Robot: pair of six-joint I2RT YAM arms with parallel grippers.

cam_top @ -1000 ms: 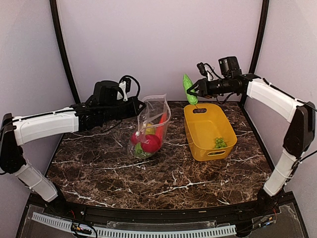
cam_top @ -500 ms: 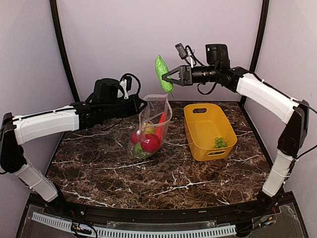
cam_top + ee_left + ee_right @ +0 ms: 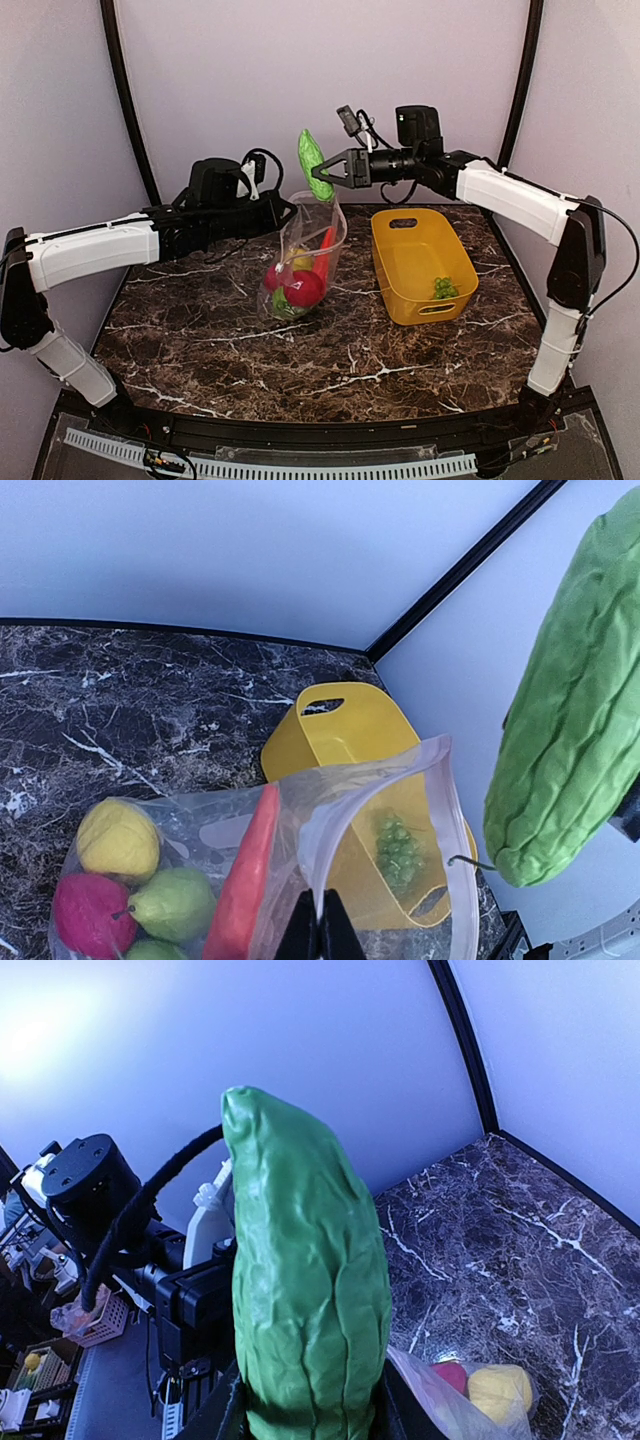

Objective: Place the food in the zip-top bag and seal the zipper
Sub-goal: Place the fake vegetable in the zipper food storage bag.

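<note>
Your right hand (image 3: 326, 170) is clamping the green cucumber (image 3: 312, 163) upright, just above the mouth of the zip-top bag (image 3: 300, 270). Your left hand (image 3: 283, 212) is pinching together on the left side of the bag's rim, holding it open over the bench (image 3: 200, 340). The bag is sitting just left of the yellow basket (image 3: 405, 300).

Risks: the mouth is looking narrow and is sagging on its unheld side. The cucumber's lower tip is likely to catch the rim and fold it shut, or drag the film out of your left pinch. The red pepper (image 3: 325, 250) is leaning up toward the opening and is probably blocking a straight drop.

Around: round fruits are lying at the bag's bottom, and the green grapes (image 3: 443, 288) are waiting in the basket. The zipper is proving too faint to make out.
</note>
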